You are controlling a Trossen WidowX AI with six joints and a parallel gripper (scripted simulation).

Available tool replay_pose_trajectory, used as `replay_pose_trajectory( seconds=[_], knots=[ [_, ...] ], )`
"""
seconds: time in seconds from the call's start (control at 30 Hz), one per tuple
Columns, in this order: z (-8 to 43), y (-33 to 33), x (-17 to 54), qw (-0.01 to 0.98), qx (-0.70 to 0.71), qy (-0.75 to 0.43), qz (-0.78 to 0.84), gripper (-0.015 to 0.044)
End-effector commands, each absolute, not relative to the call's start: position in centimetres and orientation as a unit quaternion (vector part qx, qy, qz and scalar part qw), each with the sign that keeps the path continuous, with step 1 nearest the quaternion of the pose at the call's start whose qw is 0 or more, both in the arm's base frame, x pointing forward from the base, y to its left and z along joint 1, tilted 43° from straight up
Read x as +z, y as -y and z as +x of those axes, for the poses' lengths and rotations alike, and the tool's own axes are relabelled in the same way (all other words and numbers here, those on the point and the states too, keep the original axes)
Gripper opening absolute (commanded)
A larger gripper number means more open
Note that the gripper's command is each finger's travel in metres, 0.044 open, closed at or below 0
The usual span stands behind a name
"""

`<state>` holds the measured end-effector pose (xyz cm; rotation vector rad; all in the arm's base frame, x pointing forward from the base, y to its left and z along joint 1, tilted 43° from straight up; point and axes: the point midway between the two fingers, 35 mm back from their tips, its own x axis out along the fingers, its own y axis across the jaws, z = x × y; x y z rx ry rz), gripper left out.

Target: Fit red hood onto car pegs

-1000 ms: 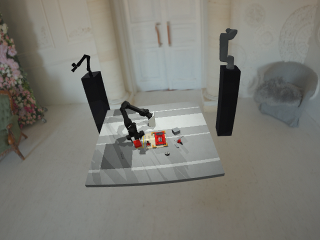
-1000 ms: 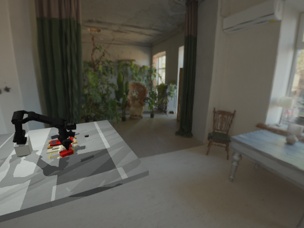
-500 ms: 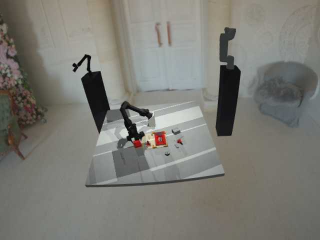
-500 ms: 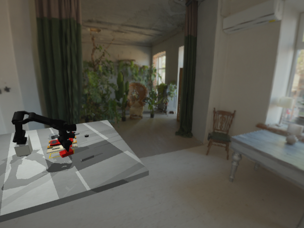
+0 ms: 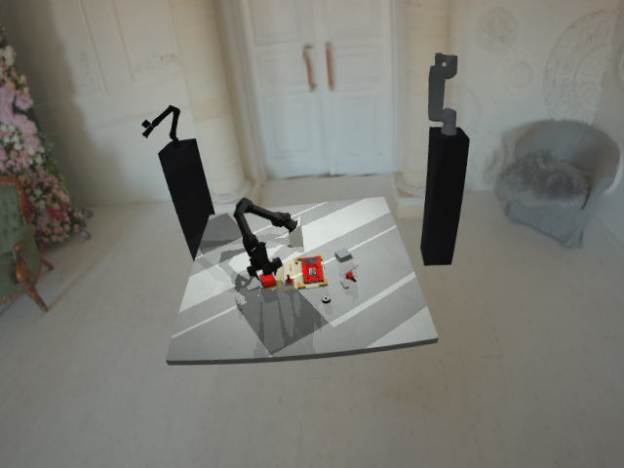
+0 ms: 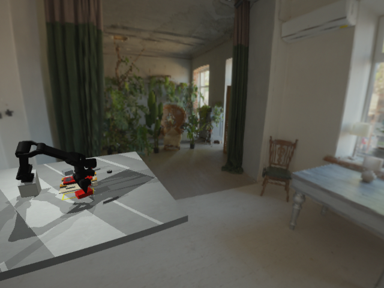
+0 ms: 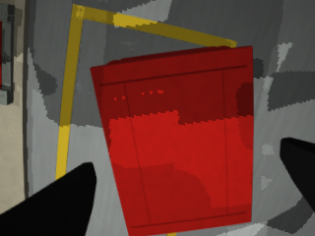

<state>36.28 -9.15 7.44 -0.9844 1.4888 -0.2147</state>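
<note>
The red hood (image 5: 268, 281) (image 6: 83, 194) (image 7: 182, 152) lies roof up, turned slightly within and partly over a yellow outline (image 7: 64, 125) on the table. My gripper (image 7: 187, 159) is open and empty, above the hood. In the wrist view its two black fingertips stand left and right of the hood's lower half, with a gap on each side; the right gap looks a little wider. Fingertip height is hard to tell. The red chassis (image 5: 305, 275) (image 6: 68, 180) sits in its yellow-cornered jig, with the grey engine block (image 5: 312, 272) on it. The pegs are too small to make out, and the hood's corner holes are hidden.
A cream board (image 5: 290, 269) with a small red-and-black part (image 5: 289, 280) lies between hood and jig. Beyond the jig are a grey block (image 5: 343, 254) and another red part (image 5: 350, 275). A small wheel (image 5: 326, 299) (image 6: 108, 171) lies nearer the front.
</note>
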Motion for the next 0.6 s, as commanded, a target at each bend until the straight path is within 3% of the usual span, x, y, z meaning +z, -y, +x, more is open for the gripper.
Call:
replay_pose_trajectory(
  seconds=[0.0, 0.57],
  knots=[
    [36.16, 9.23, 7.16, 0.621, -0.09, -0.65, -0.429, 0.044],
    [36.28, 9.77, 6.57, 0.621, -0.09, -0.65, -0.429, 0.044]
  ],
)
